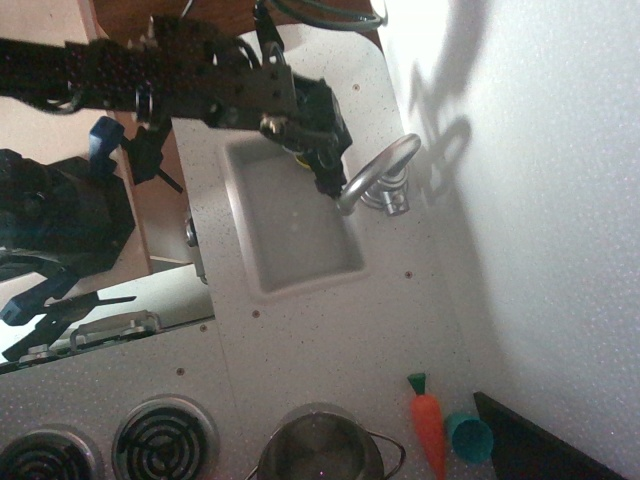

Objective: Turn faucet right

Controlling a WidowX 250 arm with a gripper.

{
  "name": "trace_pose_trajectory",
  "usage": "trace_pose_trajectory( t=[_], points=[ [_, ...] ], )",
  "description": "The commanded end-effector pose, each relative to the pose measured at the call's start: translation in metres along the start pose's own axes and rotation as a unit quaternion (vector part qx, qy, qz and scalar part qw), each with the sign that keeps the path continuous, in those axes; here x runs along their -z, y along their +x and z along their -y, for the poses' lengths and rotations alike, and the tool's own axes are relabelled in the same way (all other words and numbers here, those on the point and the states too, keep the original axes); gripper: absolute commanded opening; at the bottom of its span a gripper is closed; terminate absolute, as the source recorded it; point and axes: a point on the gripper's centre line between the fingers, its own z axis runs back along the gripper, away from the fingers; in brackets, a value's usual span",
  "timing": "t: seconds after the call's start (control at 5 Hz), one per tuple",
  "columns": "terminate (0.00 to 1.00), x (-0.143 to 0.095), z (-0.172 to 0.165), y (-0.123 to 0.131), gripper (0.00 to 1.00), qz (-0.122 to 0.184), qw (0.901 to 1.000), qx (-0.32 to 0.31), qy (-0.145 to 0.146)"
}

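Note:
The faucet (380,166) is a shiny silver gooseneck tap on a round chrome base at the right rim of the white sink (262,268). Its spout arches over the sink's near right edge, its tip about level with the base. My black gripper (327,176) reaches in from the left over the sink's far end and presses against the spout's tip. Its fingers are dark and close together; I cannot tell whether they are open or shut. A yellow-green cup in the sink's far corner is almost fully hidden behind the gripper.
A steel pot (322,448) stands at the bottom edge beside two stove burners (163,440). A toy carrot (428,424) and a teal cup (468,437) lie at the bottom right. A white wall (540,200) runs along the right. Black gear and clamps sit left of the counter.

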Motion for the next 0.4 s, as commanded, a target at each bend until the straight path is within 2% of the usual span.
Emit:
trace_pose_trajectory(
  t=[0.0, 0.2],
  points=[
    [0.0, -0.0156, 0.0089, 0.0075, 1.0, 0.026, 0.9995, -0.006, -0.019],
    [0.0, -0.025, 0.0149, 0.0174, 1.0, 0.032, 0.9989, -0.016, -0.032]
  ],
)
